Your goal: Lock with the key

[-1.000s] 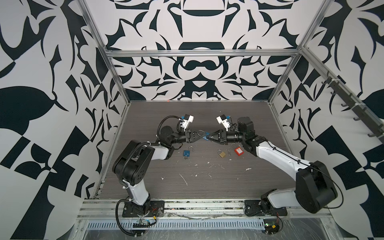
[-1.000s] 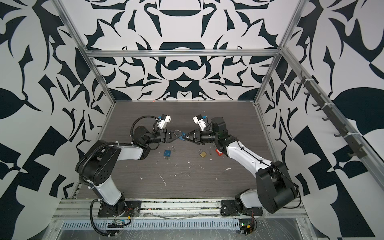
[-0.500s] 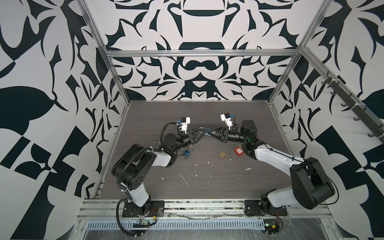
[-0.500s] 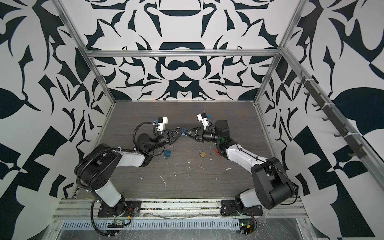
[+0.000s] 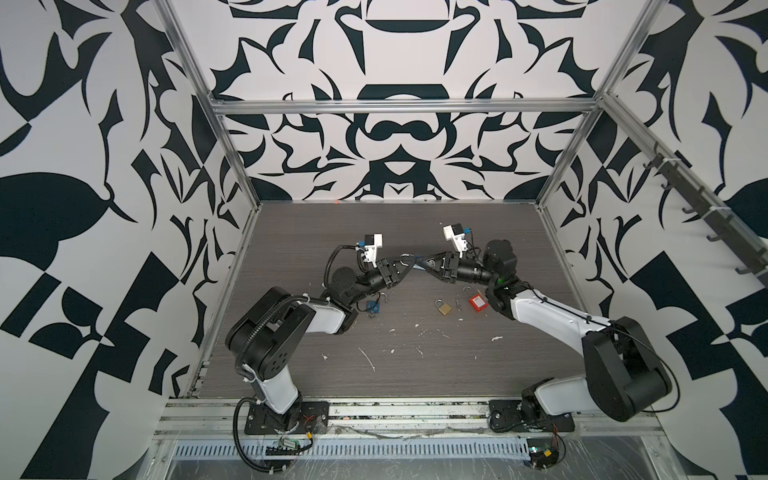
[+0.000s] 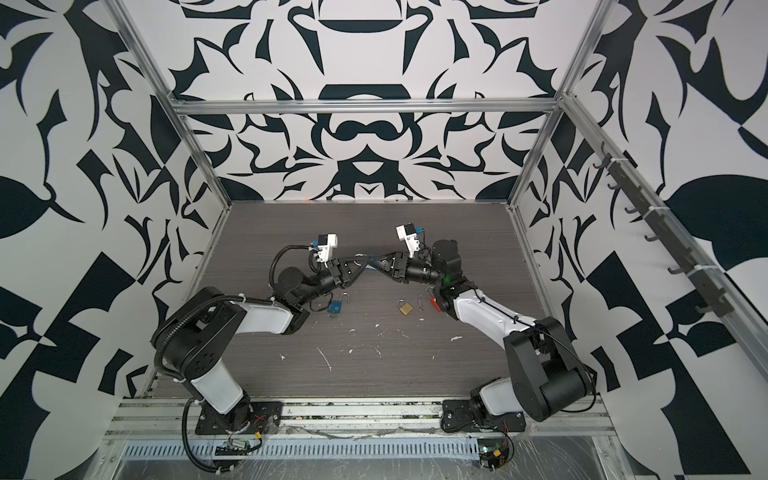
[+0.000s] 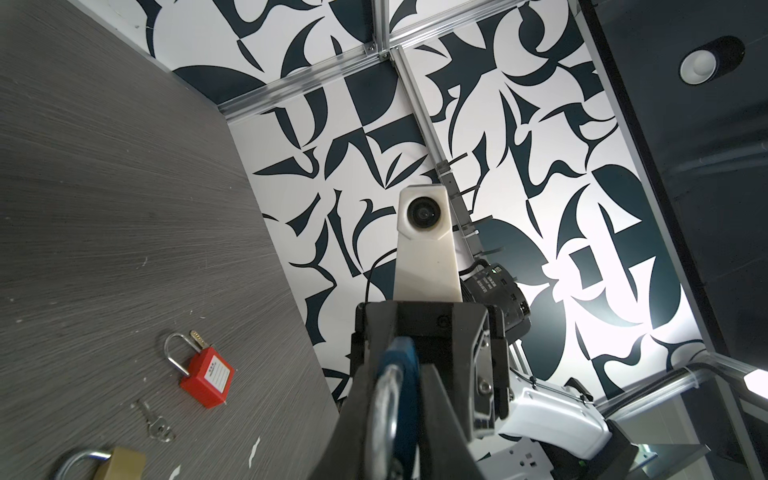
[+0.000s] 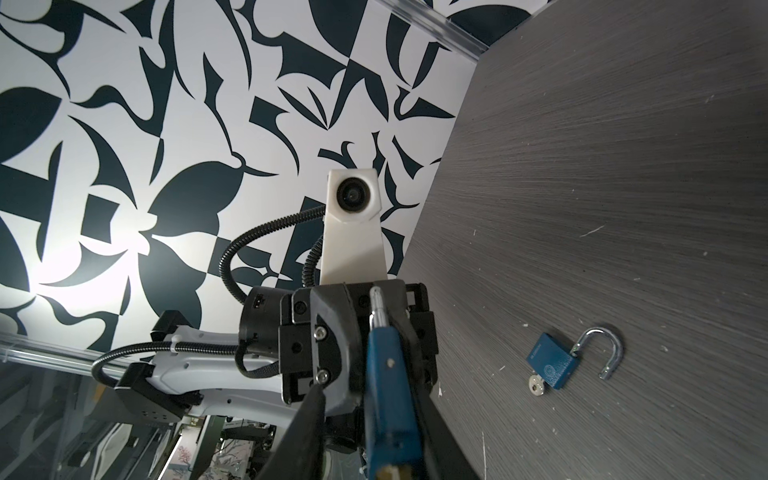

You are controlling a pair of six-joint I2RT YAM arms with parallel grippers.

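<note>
Your right gripper [image 5: 422, 262] has spread its jaws around the smooth blue padlock [image 8: 390, 395]; your left gripper [image 5: 403, 267] pinches its curved steel shackle [image 7: 384, 415]. The keyhole is hidden.

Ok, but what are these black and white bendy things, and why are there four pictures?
They are robot arms, a left arm and a right arm, fixed at a table's front edge. Two pictures look down from above, side by side like two eyes. The other two come from small cameras on each arm's wrist. The left pincer grips the silver loop of a blue padlock in the air; the right pincer stands loosely around its body. On the table lie a second blue padlock with its loop open and a key in it, a brass padlock, a red padlock and loose keys.
</note>
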